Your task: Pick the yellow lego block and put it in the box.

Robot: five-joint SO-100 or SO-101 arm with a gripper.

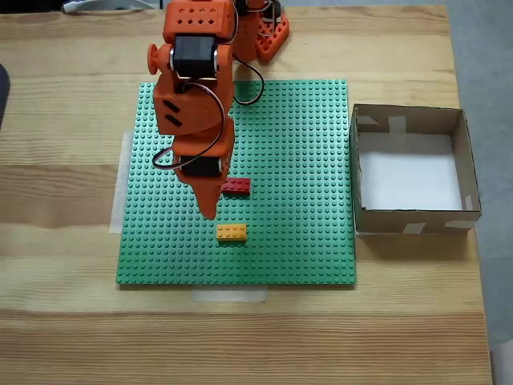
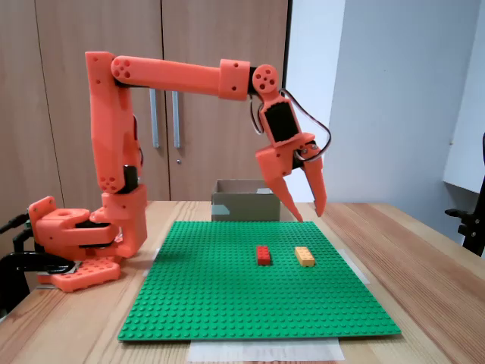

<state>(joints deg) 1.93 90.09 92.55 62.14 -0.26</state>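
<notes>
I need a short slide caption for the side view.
Open gripper above green baseplate, yellow block beside red block.

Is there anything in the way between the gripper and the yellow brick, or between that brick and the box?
Nothing visible blocks either path. The open gripper hangs above the green baseplate, with the yellow brick lying clear below. The red brick sits beside it, apart. Only bare baseplate lies between the yellow brick and the box.

An office: wooden cabinets [image 2: 151, 98], a desk [image 2: 424, 258], an office chair [image 2: 474, 220].
</notes>
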